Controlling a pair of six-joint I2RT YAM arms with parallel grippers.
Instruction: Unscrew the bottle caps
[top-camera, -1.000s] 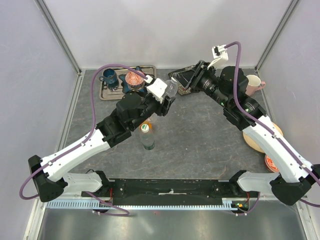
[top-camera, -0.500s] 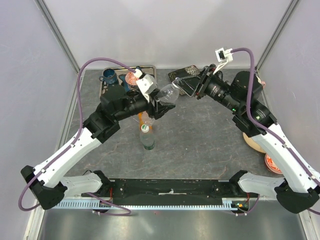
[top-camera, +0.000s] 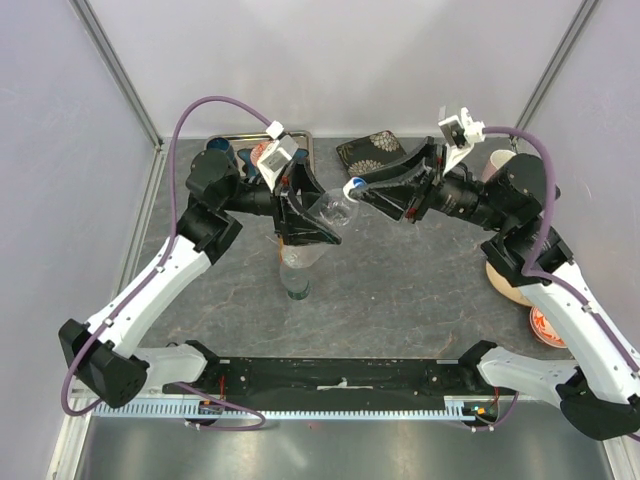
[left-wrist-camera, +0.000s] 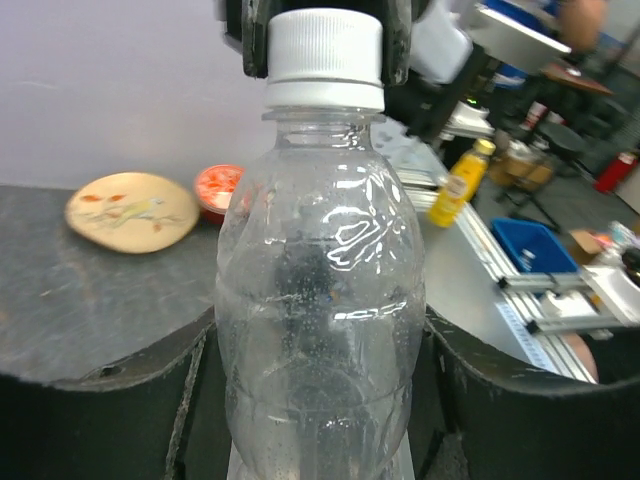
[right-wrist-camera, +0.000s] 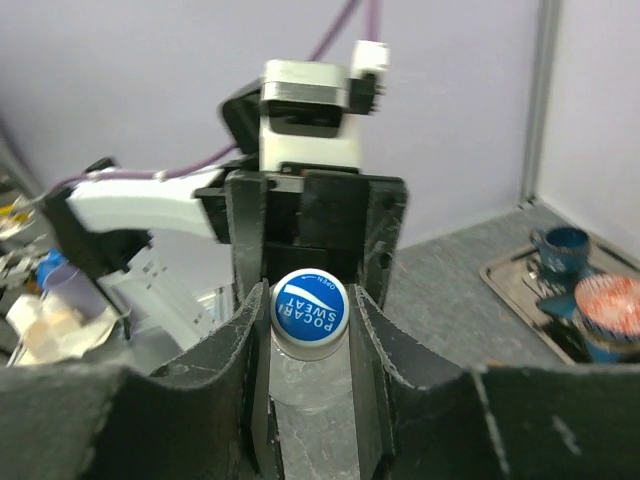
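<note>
Tabletop (top-camera: 420, 290) open below: L gripper (top-camera: 315, 215) clamps bottle (left-wrist-camera: 320, 280), R gripper (top-camera: 362, 190) clamps cap (right-wrist-camera: 308, 312) (walls (top-camera: 330, 70) well apart).

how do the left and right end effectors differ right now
The left end effector clamps the clear bottle by its body; the right end effector clamps its blue-and-white cap. The left reaches in from the left, the right from the right. Both are shut on the same raised bottle.

Bright, even light; the bottle cap (right-wrist-camera: 309, 312) is sharp, backgrounds blurred, glare on the bottle (left-wrist-camera: 320, 300).
</note>
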